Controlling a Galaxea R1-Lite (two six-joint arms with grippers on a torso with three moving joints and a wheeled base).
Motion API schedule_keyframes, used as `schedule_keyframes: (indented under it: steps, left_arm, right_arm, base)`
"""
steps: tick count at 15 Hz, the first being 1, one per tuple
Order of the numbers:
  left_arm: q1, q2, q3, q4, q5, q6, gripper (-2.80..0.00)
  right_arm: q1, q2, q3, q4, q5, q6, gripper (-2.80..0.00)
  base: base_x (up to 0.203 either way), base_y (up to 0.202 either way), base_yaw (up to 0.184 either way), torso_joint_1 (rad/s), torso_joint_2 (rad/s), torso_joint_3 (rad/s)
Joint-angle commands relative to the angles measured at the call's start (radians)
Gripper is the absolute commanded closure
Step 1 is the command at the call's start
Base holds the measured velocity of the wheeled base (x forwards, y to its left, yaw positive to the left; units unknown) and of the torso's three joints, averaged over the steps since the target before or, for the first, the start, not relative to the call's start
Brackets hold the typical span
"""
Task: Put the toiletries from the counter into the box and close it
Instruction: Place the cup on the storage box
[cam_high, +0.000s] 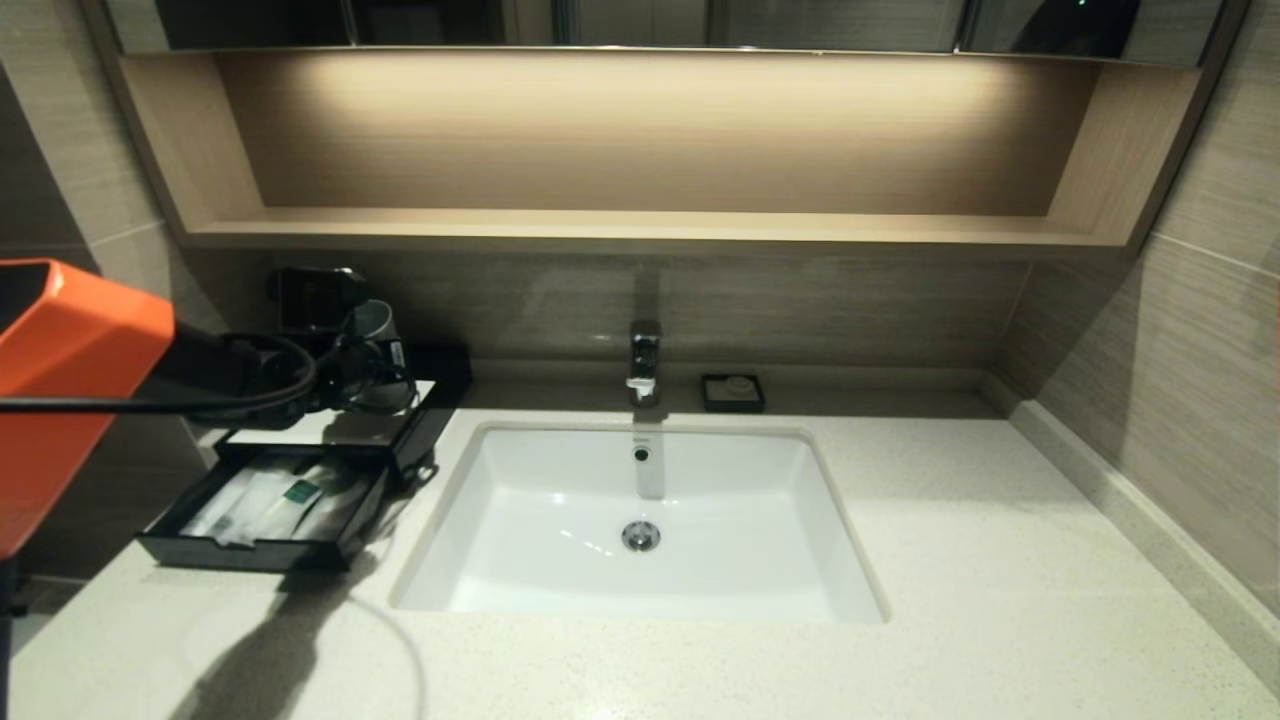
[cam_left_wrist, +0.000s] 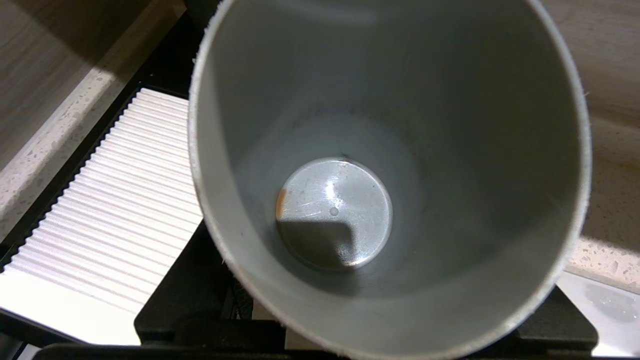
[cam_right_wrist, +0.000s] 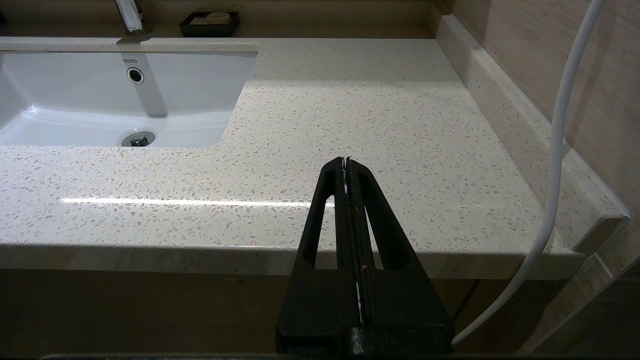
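The black box (cam_high: 436, 398) stands at the back left of the counter (cam_high: 950, 540), its white ribbed top panel (cam_left_wrist: 115, 215) showing beside my left gripper. Its front drawer (cam_high: 245, 552) is pulled out. Inside lie a cream stick with a green band (cam_high: 300, 492) and pale wrapped toiletries (cam_high: 228, 508). My left gripper (cam_high: 368, 380) hovers over the box top, shut on an empty grey cup (cam_left_wrist: 335, 210), upright, with black fingers (cam_left_wrist: 170, 312) on either side. My right gripper (cam_right_wrist: 345, 161) is shut and empty, off the counter's front edge on the right.
A white sink (cam_high: 560, 570) sits in the middle of the counter, with a chrome faucet (cam_high: 645, 362) behind it. A small black soap dish (cam_high: 732, 393) stands right of the faucet. A wooden shelf niche (cam_high: 640, 228) runs above. A white cable (cam_right_wrist: 560, 130) hangs near the right wall.
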Motion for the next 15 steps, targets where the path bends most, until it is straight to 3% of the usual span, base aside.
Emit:
schedule_keyframes:
  steps: [1, 15]
  left_arm:
    - [0.0, 0.012, -0.018, 0.006, 0.002, 0.007, 0.0]
    - [0.0, 0.03, -0.036, 0.021, -0.003, 0.015, 0.0]
  right_arm:
    - [0.0, 0.0, 0.002, 0.0, 0.0, 0.0, 0.0]
    - [0.001, -0.001, 0.002, 0.0, 0.0, 0.0, 0.0]
  base:
    - [0.0, 0.0, 0.0, 0.0, 0.0, 0.0]
    - [0.0, 0.0, 0.0, 0.0, 0.0, 0.0]
